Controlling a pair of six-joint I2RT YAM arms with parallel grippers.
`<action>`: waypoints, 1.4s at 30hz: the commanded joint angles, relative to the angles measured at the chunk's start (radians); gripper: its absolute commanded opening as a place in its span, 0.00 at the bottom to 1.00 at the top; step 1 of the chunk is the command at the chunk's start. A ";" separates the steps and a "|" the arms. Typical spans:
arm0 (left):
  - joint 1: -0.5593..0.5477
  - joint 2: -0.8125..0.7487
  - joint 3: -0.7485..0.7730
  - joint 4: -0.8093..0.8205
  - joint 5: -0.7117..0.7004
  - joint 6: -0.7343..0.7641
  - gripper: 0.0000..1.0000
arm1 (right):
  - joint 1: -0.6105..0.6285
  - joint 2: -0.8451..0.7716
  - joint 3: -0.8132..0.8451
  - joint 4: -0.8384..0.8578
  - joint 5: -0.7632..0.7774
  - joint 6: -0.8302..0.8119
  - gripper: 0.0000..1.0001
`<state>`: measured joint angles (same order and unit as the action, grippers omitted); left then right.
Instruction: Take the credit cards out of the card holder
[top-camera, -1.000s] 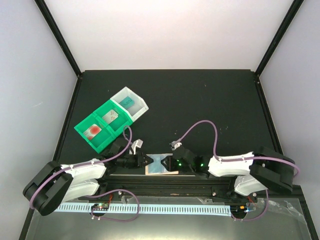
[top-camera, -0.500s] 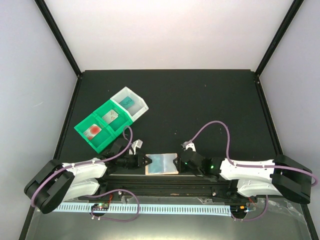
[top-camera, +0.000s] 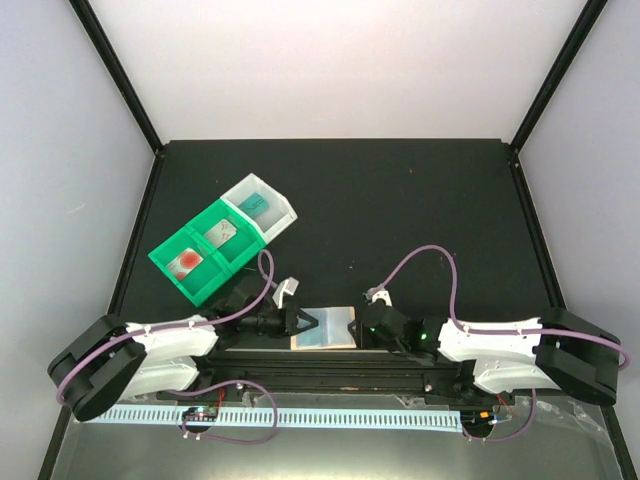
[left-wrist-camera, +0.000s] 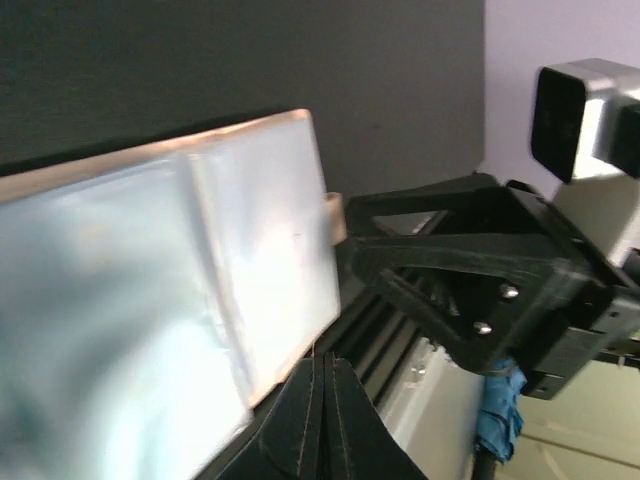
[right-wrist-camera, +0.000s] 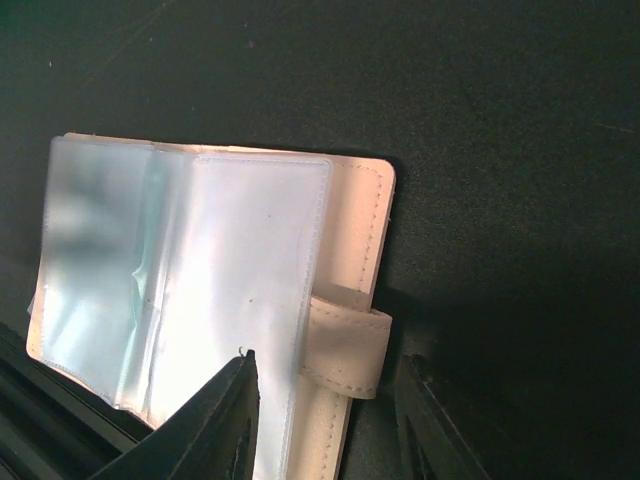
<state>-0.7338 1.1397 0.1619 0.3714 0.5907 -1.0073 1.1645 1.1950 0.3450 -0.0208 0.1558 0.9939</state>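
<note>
Top external: card holder (top-camera: 332, 332) between left hand (top-camera: 307, 321), right hand (top-camera: 362, 327).

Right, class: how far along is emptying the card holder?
Done: three credit cards lie in the green bin and white bin. In hand: the card holder lies open, left hand shut at its edge, right hand open around its strap. Left: a teal tint in its sleeves suggests more inside.

The card holder (top-camera: 324, 328) lies lower centre, between left gripper (top-camera: 306, 322) and right gripper (top-camera: 362, 328); bins (top-camera: 170, 275), credit cards (top-camera: 221, 232) inside, sit upper left.
</note>
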 joint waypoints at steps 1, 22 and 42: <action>-0.054 0.022 0.069 0.116 -0.014 -0.071 0.02 | -0.005 -0.027 -0.036 0.042 0.018 0.019 0.38; -0.055 -0.137 0.202 -0.505 -0.315 0.131 0.66 | -0.005 -0.118 -0.069 0.042 0.012 0.021 0.38; -0.035 -0.095 0.132 -0.398 -0.214 0.121 0.81 | -0.005 0.038 -0.021 0.108 -0.048 0.011 0.37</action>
<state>-0.7776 1.0321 0.2989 -0.0841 0.3416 -0.8925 1.1645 1.2221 0.3084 0.0818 0.1093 1.0153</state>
